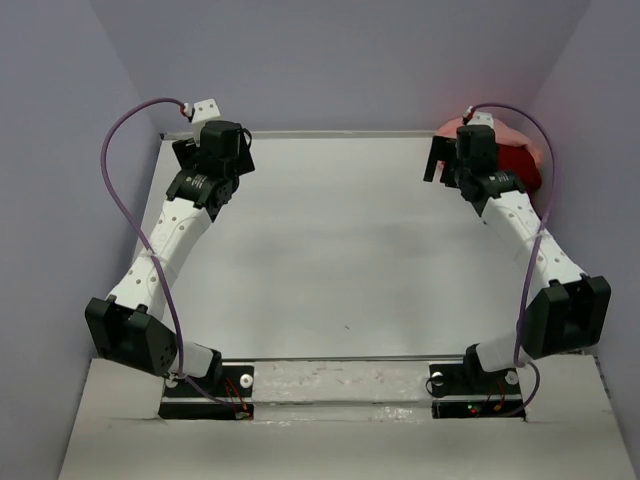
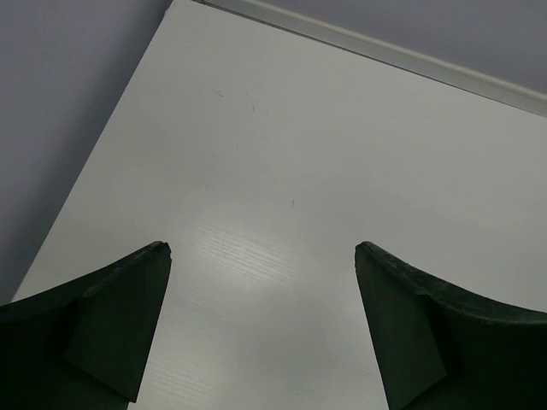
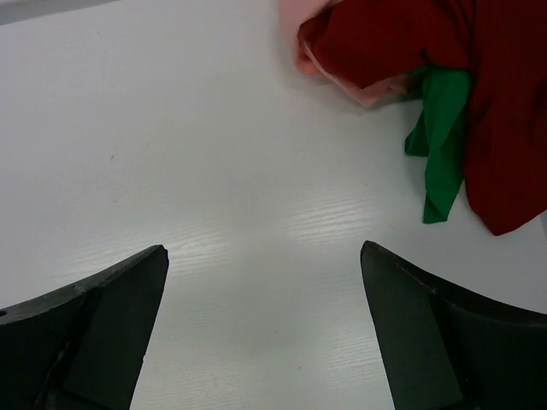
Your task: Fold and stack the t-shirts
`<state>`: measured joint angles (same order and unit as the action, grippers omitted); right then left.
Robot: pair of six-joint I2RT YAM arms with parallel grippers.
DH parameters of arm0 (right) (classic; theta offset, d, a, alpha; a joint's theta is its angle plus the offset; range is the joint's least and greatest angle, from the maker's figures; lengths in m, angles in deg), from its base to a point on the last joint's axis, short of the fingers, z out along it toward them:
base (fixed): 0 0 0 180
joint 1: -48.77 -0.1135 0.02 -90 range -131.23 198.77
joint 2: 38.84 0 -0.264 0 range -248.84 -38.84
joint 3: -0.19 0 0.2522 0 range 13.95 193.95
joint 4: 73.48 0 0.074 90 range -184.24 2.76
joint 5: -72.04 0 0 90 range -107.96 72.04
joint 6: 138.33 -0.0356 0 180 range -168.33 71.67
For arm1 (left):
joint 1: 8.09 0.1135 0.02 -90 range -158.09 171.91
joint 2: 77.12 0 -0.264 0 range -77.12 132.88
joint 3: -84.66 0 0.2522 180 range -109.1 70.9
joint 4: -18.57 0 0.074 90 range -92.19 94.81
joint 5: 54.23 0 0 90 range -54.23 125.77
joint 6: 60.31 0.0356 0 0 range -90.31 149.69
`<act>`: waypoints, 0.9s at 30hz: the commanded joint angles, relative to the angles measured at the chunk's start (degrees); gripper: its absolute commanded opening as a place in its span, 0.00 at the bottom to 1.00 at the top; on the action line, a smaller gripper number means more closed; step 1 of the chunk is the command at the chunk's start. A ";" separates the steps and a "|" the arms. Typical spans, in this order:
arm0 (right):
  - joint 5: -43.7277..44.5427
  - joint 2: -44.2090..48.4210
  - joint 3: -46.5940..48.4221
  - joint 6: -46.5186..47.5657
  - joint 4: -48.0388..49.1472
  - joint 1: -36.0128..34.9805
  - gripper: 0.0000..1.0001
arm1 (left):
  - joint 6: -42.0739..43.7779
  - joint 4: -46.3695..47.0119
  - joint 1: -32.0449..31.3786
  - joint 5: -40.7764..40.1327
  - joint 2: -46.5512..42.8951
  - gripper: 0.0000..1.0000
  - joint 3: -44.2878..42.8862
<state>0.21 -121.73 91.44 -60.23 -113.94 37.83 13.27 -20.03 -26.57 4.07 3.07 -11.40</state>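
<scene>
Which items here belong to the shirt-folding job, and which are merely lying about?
Job: crumpled dark red cloth t-shirt; salmon-pink cloth t-shirt under it; bright green cloth t-shirt poking out.
Not the job: purple cables on the arms; white table.

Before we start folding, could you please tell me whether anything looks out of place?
The t-shirts sit in a crumpled heap at the table's far right corner: the dark red shirt bunched over the salmon-pink one, the green one poking out underneath. The left tool and right tool are open and empty.

Three t-shirts (image 3: 504,111), two arms (image 1: 165,235), two pincers (image 2: 261,248), one table (image 1: 330,250)
</scene>
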 commanded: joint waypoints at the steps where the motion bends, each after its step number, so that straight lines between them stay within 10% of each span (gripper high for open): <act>1: -1.02 -2.71 4.06 -0.23 0.51 0.04 1.00 | 0.17 2.25 0.29 1.47 -1.43 0.99 -1.46; 13: 4.43 -21.42 29.81 3.29 -6.87 1.18 0.68 | 0.60 3.48 0.02 4.29 -0.90 0.99 -0.67; 19: 2.74 -24.77 33.68 2.49 -6.79 3.20 0.93 | 0.43 3.40 0.11 4.36 -0.73 0.99 -1.19; 27: -4.35 -36.89 45.36 2.33 -9.51 11.46 0.93 | -1.41 3.13 0.02 5.95 0.76 0.99 -2.60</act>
<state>1.22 -153.51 130.50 -57.94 -121.74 44.74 12.70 -18.11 -26.59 8.63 3.31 -11.45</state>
